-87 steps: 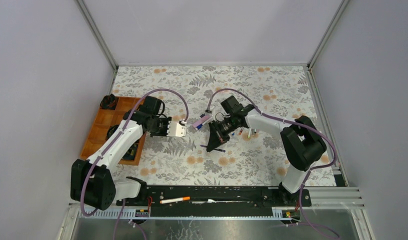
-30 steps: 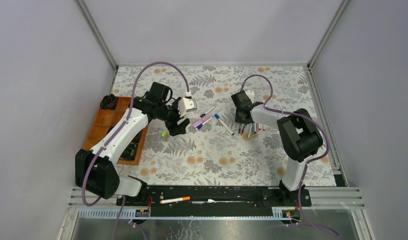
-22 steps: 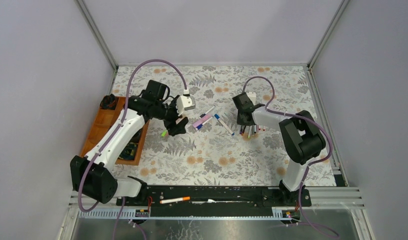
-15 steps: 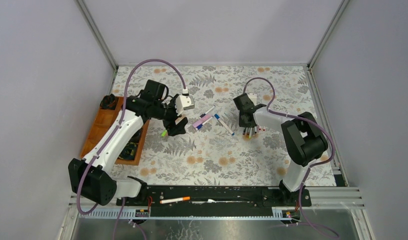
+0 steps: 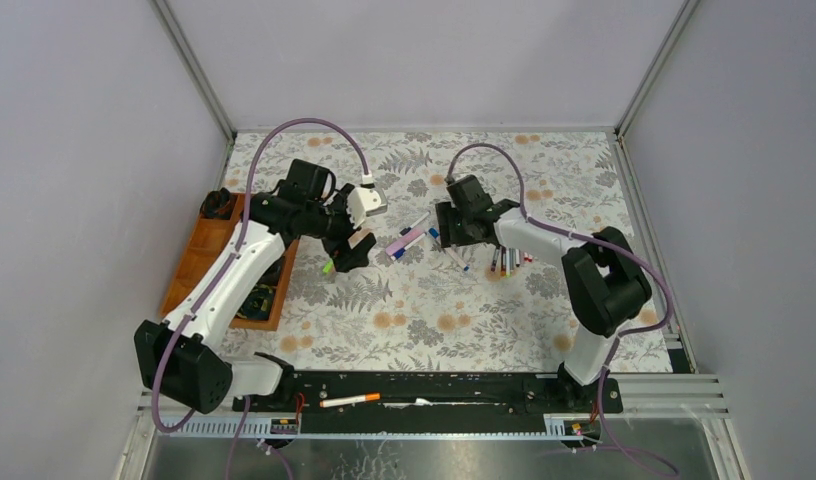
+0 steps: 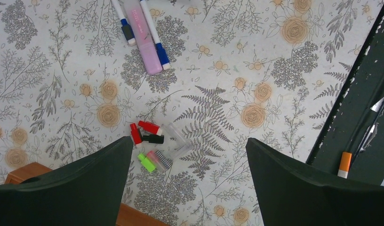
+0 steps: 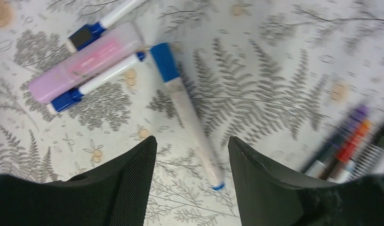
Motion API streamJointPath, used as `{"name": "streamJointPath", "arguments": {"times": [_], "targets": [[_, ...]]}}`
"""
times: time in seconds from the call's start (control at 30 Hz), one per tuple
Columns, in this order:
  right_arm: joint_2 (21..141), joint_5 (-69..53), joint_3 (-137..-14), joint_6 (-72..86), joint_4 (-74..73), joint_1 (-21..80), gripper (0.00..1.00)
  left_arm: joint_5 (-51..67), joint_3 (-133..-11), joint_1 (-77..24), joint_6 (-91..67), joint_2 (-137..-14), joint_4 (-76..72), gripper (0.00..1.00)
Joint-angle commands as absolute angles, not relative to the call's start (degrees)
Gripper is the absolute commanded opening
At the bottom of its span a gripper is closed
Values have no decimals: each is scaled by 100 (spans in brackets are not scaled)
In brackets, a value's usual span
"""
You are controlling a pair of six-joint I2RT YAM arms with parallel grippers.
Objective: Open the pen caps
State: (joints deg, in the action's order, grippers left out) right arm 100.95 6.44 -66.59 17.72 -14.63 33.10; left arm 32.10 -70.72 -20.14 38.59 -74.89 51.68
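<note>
While both arms reach over the table (image 5: 544,180), the left gripper (image 6: 189,141) stands spread wide and empty. The pen caps (image 6: 150,141) (red, black, green, pink) lie in a loose cluster below its gap. The right gripper (image 7: 191,141) is partly spread, holding nothing, and straddles a blue-capped pen (image 7: 188,110) lying flat. A wooden tray (image 5: 206,262) at left holds dark items, unidentifiable. The pen's axis runs diagonally, cap toward the pink highlighter (image 7: 82,63).

The pen caps (image 6: 150,141) cluster on the surface (image 5: 434,320) under my left hand (image 6: 188,146), a tray (image 5: 209,255) to their left. To their right lies a highlighter (image 5: 404,241), then a pen (image 7: 190,113) under my right hand (image 7: 191,141).
</note>
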Motion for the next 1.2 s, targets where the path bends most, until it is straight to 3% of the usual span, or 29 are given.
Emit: {"name": "streamJointPath", "arguments": {"times": [0.0, 0.2, 0.37, 0.5, 0.63, 0.87, 1.17], "targets": [[10558, -223, -6906, 1380, -1367, 3427, 65, 3022, -7263, -1922, 3646, -7299, 4993, 99], [10945, -83, -6942, 1194, -1473, 3428, 63, 3079, -7251, -1830, 3610, -7159, 4966, 98], [10898, -111, -6629, 1203, -1330, 3481, 51, 3160, -7228, -1817, 3636, -7111, 4972, 99], [10726, -158, -6356, 1222, -1187, 3648, 19, 3338, -7236, -1816, 3684, -7150, 5071, 98], [10329, -468, -6161, 1358, -1169, 3716, 0, 3549, -7194, -1819, 3905, -7212, 5247, 98], [9124, -1817, -5994, 1463, -1554, 3710, 0, 4197, -6827, -1824, 4988, -7158, 5610, 98], [8677, -4933, -6050, 1796, -1851, 3727, 0, 4437, -6343, -2211, 5799, -7127, 5482, 99]]}}
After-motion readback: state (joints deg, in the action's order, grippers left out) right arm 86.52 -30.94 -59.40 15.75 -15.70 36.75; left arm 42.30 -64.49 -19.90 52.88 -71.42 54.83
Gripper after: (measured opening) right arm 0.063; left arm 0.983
